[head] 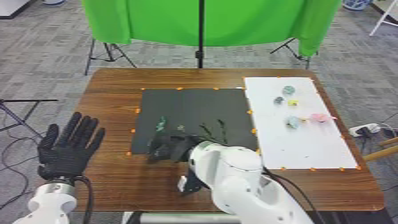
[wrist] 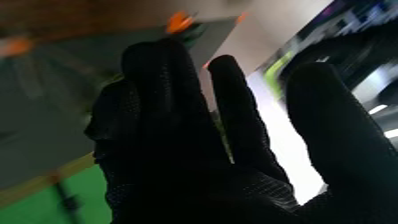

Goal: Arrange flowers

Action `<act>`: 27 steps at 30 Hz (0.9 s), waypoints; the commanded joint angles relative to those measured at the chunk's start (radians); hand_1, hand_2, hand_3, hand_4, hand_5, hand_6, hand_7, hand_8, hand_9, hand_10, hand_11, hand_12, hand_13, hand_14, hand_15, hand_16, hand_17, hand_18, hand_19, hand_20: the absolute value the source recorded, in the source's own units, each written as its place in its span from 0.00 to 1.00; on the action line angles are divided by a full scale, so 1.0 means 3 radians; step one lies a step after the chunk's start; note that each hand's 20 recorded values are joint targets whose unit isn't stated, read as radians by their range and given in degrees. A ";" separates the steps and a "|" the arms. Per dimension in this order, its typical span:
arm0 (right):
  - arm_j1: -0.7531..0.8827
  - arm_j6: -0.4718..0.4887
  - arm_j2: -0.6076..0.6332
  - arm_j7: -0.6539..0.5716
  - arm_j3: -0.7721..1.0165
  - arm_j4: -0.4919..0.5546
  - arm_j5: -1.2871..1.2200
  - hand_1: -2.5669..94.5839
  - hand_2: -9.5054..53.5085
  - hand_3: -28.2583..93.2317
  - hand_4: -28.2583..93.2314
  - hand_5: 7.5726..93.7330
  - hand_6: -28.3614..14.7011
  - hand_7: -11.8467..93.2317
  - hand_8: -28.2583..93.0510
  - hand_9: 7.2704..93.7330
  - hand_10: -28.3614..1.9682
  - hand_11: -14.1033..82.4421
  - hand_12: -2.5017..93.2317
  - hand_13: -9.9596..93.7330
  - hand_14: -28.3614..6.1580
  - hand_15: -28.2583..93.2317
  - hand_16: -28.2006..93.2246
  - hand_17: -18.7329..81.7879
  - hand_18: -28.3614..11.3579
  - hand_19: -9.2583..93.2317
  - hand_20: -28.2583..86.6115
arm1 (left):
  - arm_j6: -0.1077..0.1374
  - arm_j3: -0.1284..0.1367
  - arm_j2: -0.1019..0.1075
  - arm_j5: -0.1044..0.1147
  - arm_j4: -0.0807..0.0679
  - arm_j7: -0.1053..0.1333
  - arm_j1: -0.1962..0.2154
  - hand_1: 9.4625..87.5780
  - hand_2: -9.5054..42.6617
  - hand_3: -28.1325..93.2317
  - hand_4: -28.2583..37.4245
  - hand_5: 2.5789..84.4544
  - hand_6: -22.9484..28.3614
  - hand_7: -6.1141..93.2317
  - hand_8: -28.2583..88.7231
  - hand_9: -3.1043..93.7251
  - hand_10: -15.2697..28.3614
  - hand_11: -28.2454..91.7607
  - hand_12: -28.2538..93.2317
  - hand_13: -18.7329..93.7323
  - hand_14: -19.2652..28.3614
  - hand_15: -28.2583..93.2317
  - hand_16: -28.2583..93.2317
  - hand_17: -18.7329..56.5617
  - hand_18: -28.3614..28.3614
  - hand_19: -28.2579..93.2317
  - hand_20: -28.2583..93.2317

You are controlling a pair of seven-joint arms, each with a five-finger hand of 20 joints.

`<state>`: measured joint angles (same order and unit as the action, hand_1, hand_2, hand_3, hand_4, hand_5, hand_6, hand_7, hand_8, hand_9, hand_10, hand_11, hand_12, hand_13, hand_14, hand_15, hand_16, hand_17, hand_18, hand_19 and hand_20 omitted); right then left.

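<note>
Right wrist view: fingers [wrist: 242,117] mostly straight (thumb [wrist: 327,117] apart).

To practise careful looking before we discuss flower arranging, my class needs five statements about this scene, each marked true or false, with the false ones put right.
1. The pink flower lies on the white sheet. True.
2. The green sprigs are on the white sheet. False: they are on the dark mat.
3. The right hand is at the near part of the dark mat. True.
4. The left hand is holding the pink flower. False: it is at the table's left side, fingers straight, holding nothing.
5. A green cloth hangs beyond the table. True.
</note>
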<state>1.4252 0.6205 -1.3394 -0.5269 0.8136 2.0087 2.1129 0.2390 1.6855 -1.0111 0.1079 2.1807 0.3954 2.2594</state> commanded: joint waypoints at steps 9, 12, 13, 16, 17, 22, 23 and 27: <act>-0.0442 0.0244 -0.0478 0.0255 -0.0268 -0.0715 0.0563 0.29 0.32 0.87 0.06 0.46 0.55 0.16 0.16 0.58 0.16 0.53 0.28 0.62 0.23 0.87 0.48 0.50 0.08 0.98 0.59 | 0.0050 -0.0083 0.0055 0.0011 0.0004 0.0025 -0.0015 0.20 0.51 0.85 0.00 0.53 0.60 0.18 0.16 0.45 0.67 0.40 0.33 0.46 0.67 0.47 0.20 0.19 0.73 0.53 0.36; -0.0418 0.0326 -0.0488 0.0254 -0.0265 -0.0762 0.0604 0.29 0.33 0.87 0.06 0.48 0.53 0.17 0.16 0.61 0.18 0.56 0.29 0.64 0.26 0.87 0.49 0.52 0.08 1.00 0.60 | 0.0040 -0.0081 0.0063 0.0006 0.0003 0.0047 -0.0005 0.20 0.52 0.85 0.00 0.53 0.60 0.18 0.16 0.45 0.67 0.40 0.33 0.46 0.67 0.47 0.20 0.19 0.73 0.53 0.36; -0.0413 0.0347 -0.0498 0.0265 -0.0265 -0.0771 0.0639 0.29 0.33 0.86 0.06 0.48 0.53 0.17 0.16 0.62 0.19 0.57 0.29 0.65 0.26 0.88 0.49 0.52 0.08 1.00 0.61 | 0.0035 -0.0081 0.0064 0.0021 0.0000 0.0060 0.0000 0.20 0.52 0.85 0.00 0.53 0.60 0.18 0.16 0.45 0.67 0.41 0.33 0.46 0.67 0.47 0.20 0.19 0.73 0.53 0.36; -0.0406 0.0378 -0.0479 0.0195 -0.0283 -0.0771 0.0676 0.29 0.33 0.86 0.06 0.48 0.54 0.17 0.16 0.63 0.19 0.59 0.30 0.65 0.27 0.87 0.49 0.53 0.08 1.00 0.62 | 0.0023 -0.0100 0.0061 0.0046 -0.0011 0.0073 -0.0007 0.20 0.51 0.85 0.00 0.53 0.60 0.18 0.16 0.45 0.67 0.40 0.33 0.46 0.67 0.47 0.20 0.19 0.73 0.53 0.36; -0.0400 0.0409 -0.0472 0.0134 -0.0276 -0.0765 0.0640 0.29 0.33 0.86 0.06 0.49 0.53 0.17 0.16 0.63 0.19 0.59 0.30 0.66 0.26 0.87 0.49 0.53 0.08 1.00 0.62 | 0.0027 -0.0095 0.0037 0.0024 -0.0014 0.0043 -0.0017 0.20 0.51 0.85 0.00 0.53 0.60 0.18 0.16 0.45 0.67 0.40 0.33 0.46 0.67 0.47 0.20 0.19 0.73 0.53 0.36; -0.0345 0.0447 -0.0370 -0.0007 -0.0230 -0.0707 0.0521 0.28 0.35 0.86 0.07 0.52 0.46 0.16 0.16 0.63 0.18 0.60 0.31 0.66 0.26 0.87 0.50 0.53 0.08 1.00 0.62 | 0.0008 -0.0057 0.0006 0.0013 -0.0005 0.0063 0.0034 0.20 0.52 0.85 0.00 0.53 0.60 0.18 0.16 0.45 0.67 0.40 0.33 0.46 0.67 0.47 0.20 0.19 0.73 0.53 0.36; -0.0330 0.0452 -0.0352 -0.0028 -0.0216 -0.0694 0.0495 0.28 0.35 0.86 0.07 0.52 0.46 0.16 0.16 0.63 0.18 0.60 0.31 0.66 0.26 0.87 0.50 0.53 0.08 1.00 0.62 | 0.0014 -0.0053 0.0006 0.0006 -0.0006 0.0054 0.0036 0.20 0.52 0.85 0.00 0.53 0.60 0.18 0.16 0.45 0.67 0.40 0.33 0.46 0.67 0.47 0.20 0.19 0.73 0.53 0.36; -0.0319 0.0471 -0.0340 -0.0106 -0.0194 -0.0668 0.0425 0.28 0.36 0.86 0.07 0.53 0.45 0.16 0.16 0.63 0.17 0.59 0.31 0.66 0.26 0.87 0.50 0.53 0.08 1.00 0.61 | 0.0019 -0.0057 -0.0004 0.0032 -0.0006 0.0057 0.0044 0.20 0.52 0.85 0.00 0.53 0.60 0.18 0.16 0.45 0.67 0.40 0.33 0.46 0.67 0.47 0.20 0.19 0.73 0.53 0.36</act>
<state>1.3076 0.7408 -1.4721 -0.5261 0.7402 1.8008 2.2557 0.2423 1.6665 -0.9973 0.1099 2.1814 0.4148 2.2531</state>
